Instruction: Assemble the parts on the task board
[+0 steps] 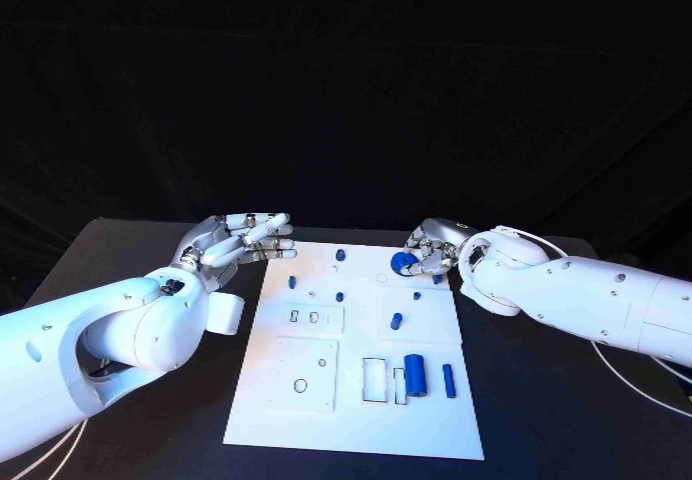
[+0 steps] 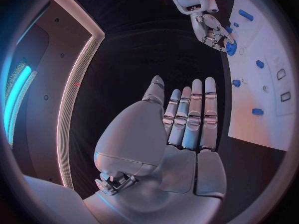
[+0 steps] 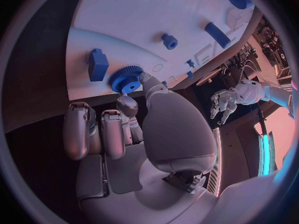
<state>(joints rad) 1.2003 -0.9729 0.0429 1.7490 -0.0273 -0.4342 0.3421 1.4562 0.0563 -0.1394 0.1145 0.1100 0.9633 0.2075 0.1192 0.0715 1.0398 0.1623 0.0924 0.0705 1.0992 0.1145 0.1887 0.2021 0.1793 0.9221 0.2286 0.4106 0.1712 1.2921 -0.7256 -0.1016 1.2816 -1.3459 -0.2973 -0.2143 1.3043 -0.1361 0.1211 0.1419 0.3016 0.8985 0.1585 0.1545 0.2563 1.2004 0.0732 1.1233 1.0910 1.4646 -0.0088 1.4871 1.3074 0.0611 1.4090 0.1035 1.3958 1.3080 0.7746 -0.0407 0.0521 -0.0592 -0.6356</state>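
Observation:
The white task board (image 1: 361, 420) lies in the middle of the black table. Near its far right corner my right hand (image 1: 437, 252) pinches a blue gear (image 1: 404, 262) between thumb and fingertips, just above the board. The right wrist view has that gear (image 3: 126, 80) at my thumb tip, beside a blue block (image 3: 97, 64) on the board (image 3: 137, 15). By the far left corner, just off the board, my left hand (image 1: 238, 245) hovers with its fingers stretched out (image 2: 187, 119) and holds nothing. A blue cylinder (image 1: 414, 374) and a blue bar (image 1: 449, 380) lie near the board's front right.
Several small blue pegs stand on the board's far half, among them one (image 1: 340, 255) near the far edge and one (image 1: 397, 321) mid-right. Rectangular recesses (image 1: 375, 380) and an oval hole (image 1: 300, 385) are in the near half. Black table (image 1: 548, 420) borders the board on both sides.

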